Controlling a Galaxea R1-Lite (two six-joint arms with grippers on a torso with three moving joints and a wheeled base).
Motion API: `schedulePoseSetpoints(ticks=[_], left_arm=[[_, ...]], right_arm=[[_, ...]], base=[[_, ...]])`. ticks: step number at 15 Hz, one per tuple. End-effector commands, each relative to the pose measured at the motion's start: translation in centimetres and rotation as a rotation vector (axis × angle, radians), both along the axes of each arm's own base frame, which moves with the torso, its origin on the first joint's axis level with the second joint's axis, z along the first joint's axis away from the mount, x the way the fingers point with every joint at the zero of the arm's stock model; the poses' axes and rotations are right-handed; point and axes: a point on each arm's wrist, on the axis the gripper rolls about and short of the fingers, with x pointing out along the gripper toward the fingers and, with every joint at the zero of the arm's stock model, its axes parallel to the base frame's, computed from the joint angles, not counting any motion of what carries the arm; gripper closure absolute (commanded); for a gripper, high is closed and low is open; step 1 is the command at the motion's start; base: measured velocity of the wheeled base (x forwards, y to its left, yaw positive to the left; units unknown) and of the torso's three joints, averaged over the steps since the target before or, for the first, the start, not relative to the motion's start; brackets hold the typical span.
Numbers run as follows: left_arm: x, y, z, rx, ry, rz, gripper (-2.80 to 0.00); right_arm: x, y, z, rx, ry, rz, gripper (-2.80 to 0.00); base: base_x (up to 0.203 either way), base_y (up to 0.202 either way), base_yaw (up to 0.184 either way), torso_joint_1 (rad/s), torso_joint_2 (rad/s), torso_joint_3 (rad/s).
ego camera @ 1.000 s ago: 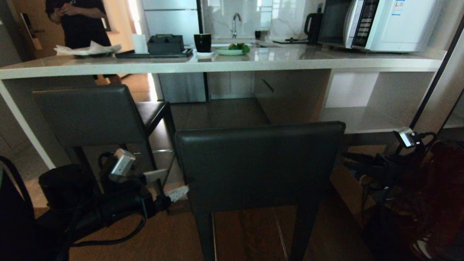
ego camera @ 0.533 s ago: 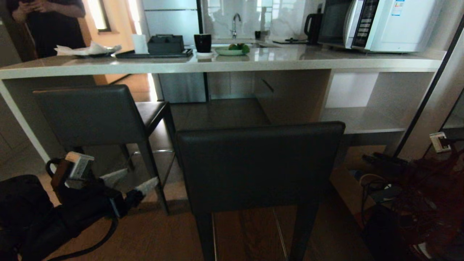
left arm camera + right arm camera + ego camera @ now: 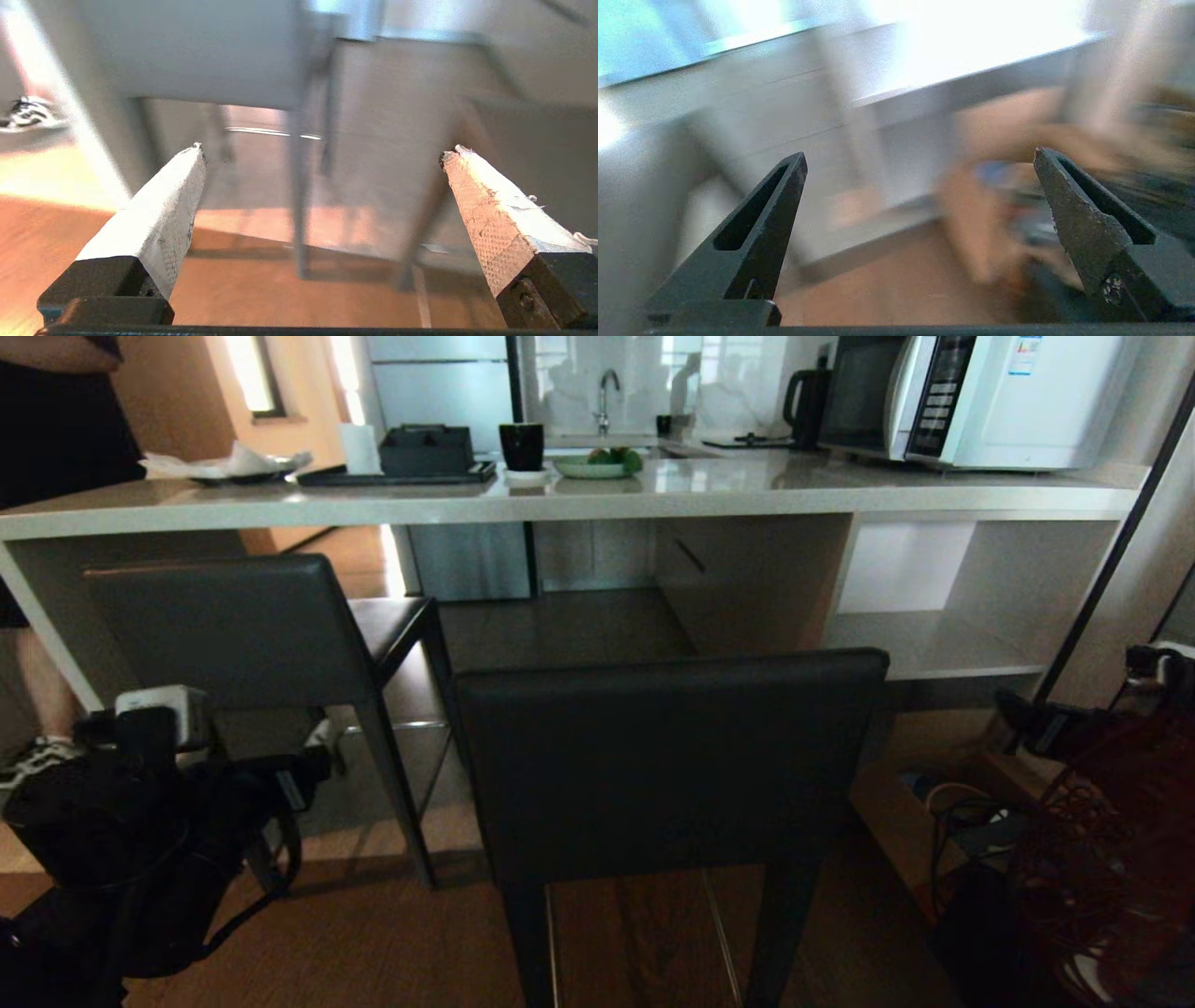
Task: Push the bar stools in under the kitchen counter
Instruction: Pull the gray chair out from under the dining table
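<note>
Two dark bar stools stand in front of the kitchen counter point(image 3: 560, 506). The left bar stool point(image 3: 224, 625) has its seat partly under the slab. The nearer bar stool point(image 3: 667, 761) stands further out, in the middle, its backrest toward me. My left gripper point(image 3: 313, 761) hangs low beside the left stool's legs, apart from both stools. In the left wrist view it point(image 3: 322, 151) is open and empty, with the stool legs point(image 3: 299, 196) ahead. My right gripper point(image 3: 1032, 728) is low at the far right, clear of the nearer stool; it point(image 3: 920, 154) is open and empty.
A person point(image 3: 47, 429) stands at the counter's left end, one shoe point(image 3: 28, 761) on the floor near my left arm. A microwave point(image 3: 980, 397), kettle point(image 3: 808, 401), cup point(image 3: 523, 446) and fruit plate point(image 3: 602, 464) sit on the counter. Cables point(image 3: 962, 803) lie at the right, below an open shelf point(image 3: 934, 644).
My left arm has swung left, away from the nearer stool, and its wrist has rolled. My right arm has drawn out toward the right edge. The person has walked left.
</note>
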Motion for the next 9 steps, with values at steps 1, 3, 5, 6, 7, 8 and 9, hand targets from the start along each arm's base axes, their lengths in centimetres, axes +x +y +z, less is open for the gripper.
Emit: schedulePoseSetpoints(ticks=[1, 3, 5, 6, 7, 8, 9], left_arm=[[-0.9, 0.2, 0.6, -0.008, -0.026, 0.015, -2.80], [-2.4, 0.0, 1.6, -0.017, -0.068, -0.009, -2.80], [-4.5, -0.4, 2.8, -0.025, -0.122, -0.051, -2.80], [-5.7, -0.3, 3.3, -0.023, -0.146, -0.066, -2.80], [-6.8, -0.1, 3.6, -0.024, -0.171, -0.073, -2.80], [-7.8, 0.1, 4.0, -0.026, -0.197, -0.076, -2.80], [-8.8, 0.4, 4.4, -0.022, -0.226, -0.075, -2.80]], right_arm=[[-1.7, 1.3, 3.8, -0.007, -0.083, -0.056, -2.80], [-4.0, 3.2, 6.1, 0.025, -0.111, -0.010, -2.80], [-6.9, 4.8, 7.2, 0.047, -0.133, 0.066, -2.80], [-8.6, 5.3, 7.5, 0.051, -0.151, 0.121, -2.80], [-10.5, 5.6, 7.9, 0.050, -0.178, 0.177, -2.80], [-12.2, 5.9, 8.1, 0.047, -0.203, 0.222, -2.80], [-14.1, 6.2, 8.2, 0.038, -0.230, 0.252, -2.80]], base=[[0.000, 0.000, 0.000, 0.000, 0.00, 0.000], [0.000, 0.000, 0.000, 0.000, 0.00, 0.000], [0.000, 0.000, 0.000, 0.000, 0.00, 0.000], [0.000, 0.000, 0.000, 0.000, 0.00, 0.000], [0.000, 0.000, 0.000, 0.000, 0.00, 0.000], [0.000, 0.000, 0.000, 0.000, 0.00, 0.000], [0.000, 0.000, 0.000, 0.000, 0.00, 0.000]])
